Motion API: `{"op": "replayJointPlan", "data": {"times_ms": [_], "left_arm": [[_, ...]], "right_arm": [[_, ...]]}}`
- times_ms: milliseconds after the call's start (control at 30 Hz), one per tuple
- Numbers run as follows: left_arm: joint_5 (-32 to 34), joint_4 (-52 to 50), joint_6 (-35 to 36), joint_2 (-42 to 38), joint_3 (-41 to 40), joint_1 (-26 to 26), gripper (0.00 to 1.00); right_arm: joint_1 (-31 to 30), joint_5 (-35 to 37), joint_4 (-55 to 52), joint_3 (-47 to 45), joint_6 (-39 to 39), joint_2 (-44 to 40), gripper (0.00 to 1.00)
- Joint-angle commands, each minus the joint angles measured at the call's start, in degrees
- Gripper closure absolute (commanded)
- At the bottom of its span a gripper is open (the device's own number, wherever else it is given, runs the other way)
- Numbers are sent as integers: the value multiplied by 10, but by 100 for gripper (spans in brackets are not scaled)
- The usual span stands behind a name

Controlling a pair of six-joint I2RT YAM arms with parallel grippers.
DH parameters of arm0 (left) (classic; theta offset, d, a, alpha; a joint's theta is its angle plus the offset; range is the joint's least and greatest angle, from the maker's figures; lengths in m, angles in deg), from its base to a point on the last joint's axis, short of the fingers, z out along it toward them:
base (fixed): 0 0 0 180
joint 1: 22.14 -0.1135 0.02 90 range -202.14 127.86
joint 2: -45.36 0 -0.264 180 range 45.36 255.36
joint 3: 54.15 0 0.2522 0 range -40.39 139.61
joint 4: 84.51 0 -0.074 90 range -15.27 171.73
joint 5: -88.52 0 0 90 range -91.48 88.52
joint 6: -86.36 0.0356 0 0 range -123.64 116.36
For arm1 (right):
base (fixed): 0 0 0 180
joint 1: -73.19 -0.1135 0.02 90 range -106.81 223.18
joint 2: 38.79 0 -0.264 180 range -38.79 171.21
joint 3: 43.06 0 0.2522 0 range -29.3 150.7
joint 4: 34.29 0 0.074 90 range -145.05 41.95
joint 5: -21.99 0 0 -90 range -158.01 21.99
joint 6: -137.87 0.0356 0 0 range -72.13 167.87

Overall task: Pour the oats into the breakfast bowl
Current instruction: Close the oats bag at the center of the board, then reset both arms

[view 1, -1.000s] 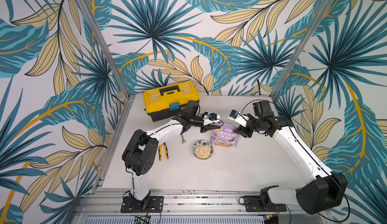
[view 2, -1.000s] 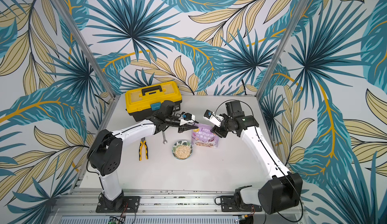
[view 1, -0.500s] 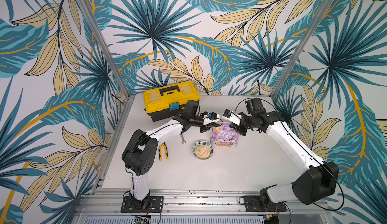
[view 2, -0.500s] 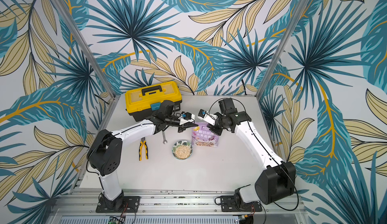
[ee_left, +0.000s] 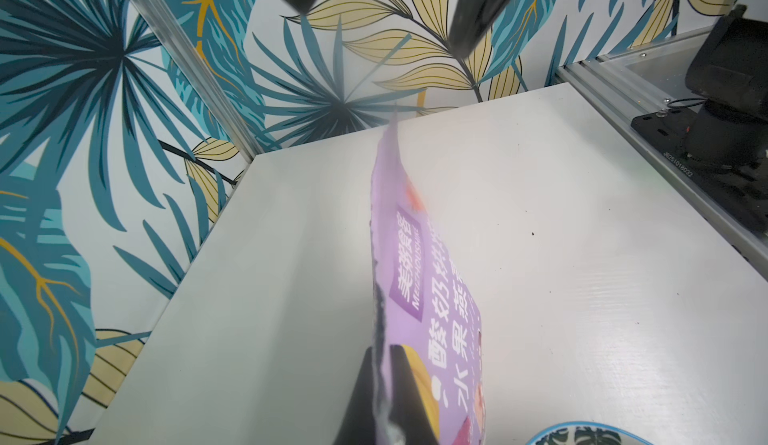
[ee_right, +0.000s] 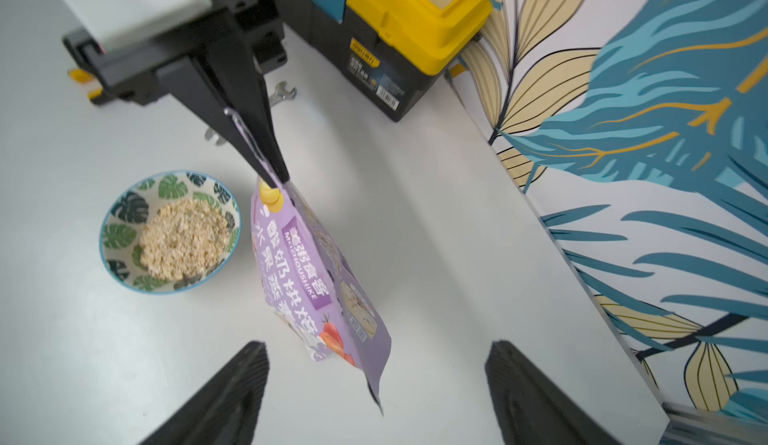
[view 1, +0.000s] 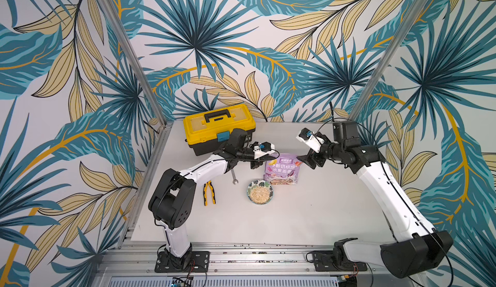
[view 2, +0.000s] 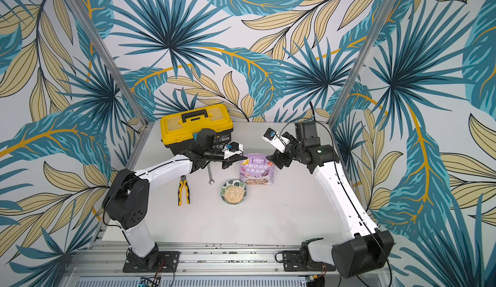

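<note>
- Pinching one top corner of the lilac pouch (view 1: 281,169) with the left claw (view 1: 264,159), fingers pressed flat together on the foil seam, as seen close up in the right wrist view.
- Upright on the desk (view 1: 295,213) below that claw's tips: base down, long axis near vertical, mouth upward, printed face with white lettering turned toward the arm bases.
- Along the pouch's top edge, a straight run from the left claw's tips across to the right claw (view 1: 308,161).
- Spread wide at the right claw, with the pouch's other top corner in the gap between the fingers (ee_right: 232,384) and clear of both in the right wrist view.
- Below the left claw's tips and toward the arm bases: the breakfast bowl (view 1: 252,185), just beside the pouch's foot, with a narrow strip of desk between them in the right wrist view.
- Heaped in the bowl's bottom: the oats (view 1: 259,194), pale beige flakes, leaf print bare around them.
- Behind the left claw's wrist, at the back of the desk: a yellow toolbox (view 1: 218,123), lid shut.
- Under that arm's forearm: a wrench (view 1: 234,177) flat on the desk, and nearer the base, pliers (view 1: 209,191) with yellow handles.
</note>
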Motion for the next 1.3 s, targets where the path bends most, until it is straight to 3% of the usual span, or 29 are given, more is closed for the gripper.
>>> {"op": "replayJointPlan", "data": {"times_ms": [0,233,433,667,833,967,1133,1200,1267], "left_arm": [[14,9,-3,-29,-2,-5,97],[16,6,-5,-31,-4,-5,68],[19,16,-22,-61,-26,-6,43],[59,95,-124,-171,-133,-23,26],[197,145,-187,-275,-247,-29,16],[364,170,-259,-345,-321,-35,2],[632,69,-326,-425,-367,-47,0],[703,23,-360,-451,-376,-67,0],[733,0,-389,-482,-392,-90,0]], "right_arm": [[20,7,61,-30,77,-31,1],[67,47,125,-75,201,-71,1],[114,162,176,-108,295,-82,1],[130,245,321,-263,372,-106,1],[130,257,455,-374,422,-88,1],[130,242,596,-445,448,-68,1],[130,210,767,-522,446,-32,1],[129,207,830,-547,434,-14,1],[129,209,895,-571,422,1,1]]}}
